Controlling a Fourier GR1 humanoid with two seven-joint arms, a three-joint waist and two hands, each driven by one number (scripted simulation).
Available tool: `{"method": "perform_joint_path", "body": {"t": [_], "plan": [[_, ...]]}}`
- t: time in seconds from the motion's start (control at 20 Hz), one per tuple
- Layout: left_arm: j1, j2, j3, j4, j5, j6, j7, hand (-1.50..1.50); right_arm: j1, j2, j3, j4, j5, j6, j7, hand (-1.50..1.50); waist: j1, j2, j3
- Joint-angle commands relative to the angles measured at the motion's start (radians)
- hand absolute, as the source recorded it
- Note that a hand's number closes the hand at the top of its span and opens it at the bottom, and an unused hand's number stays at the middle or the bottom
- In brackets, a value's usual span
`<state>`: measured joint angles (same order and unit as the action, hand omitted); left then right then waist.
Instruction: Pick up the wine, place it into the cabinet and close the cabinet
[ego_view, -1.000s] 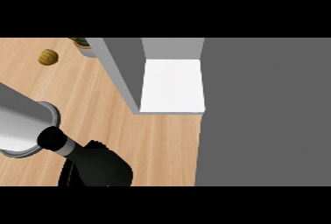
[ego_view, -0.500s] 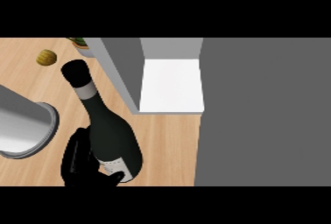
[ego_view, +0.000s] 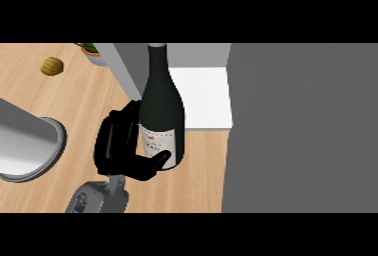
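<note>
The wine bottle (ego_view: 161, 107) is dark green with a white label. It lies lengthwise in the head view, its neck pointing away past the cabinet's grey panel (ego_view: 124, 70). My left hand (ego_view: 118, 145) is shut on its lower body, fingers along the left side and the thumb curled over the label. The bottle's body overlaps the left edge of the cabinet's white inner floor (ego_view: 207, 97). The right hand does not show.
A thick grey cylinder (ego_view: 22, 145) fills the left edge. A small yellow-brown object (ego_view: 52, 66) and a bit of greenery (ego_view: 89, 48) sit far left on the wooden counter (ego_view: 70, 95). A broad grey cabinet surface (ego_view: 303, 125) covers the right side.
One second ago the hand was low with the bottle showing. Since then the bottle has turned, and hand and bottle have moved right and away toward the cabinet opening.
</note>
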<state>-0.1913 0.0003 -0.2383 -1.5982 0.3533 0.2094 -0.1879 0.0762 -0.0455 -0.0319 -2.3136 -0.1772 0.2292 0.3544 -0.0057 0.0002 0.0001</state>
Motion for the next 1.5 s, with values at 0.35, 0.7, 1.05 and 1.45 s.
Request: {"method": "perform_joint_path", "body": {"t": [0.35, 0.7, 1.05, 1.45], "plan": [[-0.122, 0.0, -0.126, 0.226, -0.078, 0.138, -0.082, 1.5, 0.003, -0.013, -0.04, -0.013, -0.039, 0.005, 0.001, -1.5, 0.0, 0.0, 0.0], [-0.255, 0.0, -0.17, 0.373, 0.043, 0.241, -0.134, 1.5, 0.05, -0.01, -0.052, 0.061, -0.028, 0.061, -0.105, -1.5, -0.002, 0.0, 0.0], [-0.299, 0.0, -0.215, 0.528, 0.137, 0.283, -0.249, 1.5, 0.019, 0.021, 0.017, 0.024, 0.044, 0.005, -0.044, -1.5, -0.003, 0.001, 0.0], [-0.366, 0.0, -0.227, 0.734, 0.256, 0.234, -0.36, 1.5, 0.045, 0.004, -0.01, -0.019, -0.003, 0.021, -0.024, -1.5, -0.008, 0.001, 0.0]]}}
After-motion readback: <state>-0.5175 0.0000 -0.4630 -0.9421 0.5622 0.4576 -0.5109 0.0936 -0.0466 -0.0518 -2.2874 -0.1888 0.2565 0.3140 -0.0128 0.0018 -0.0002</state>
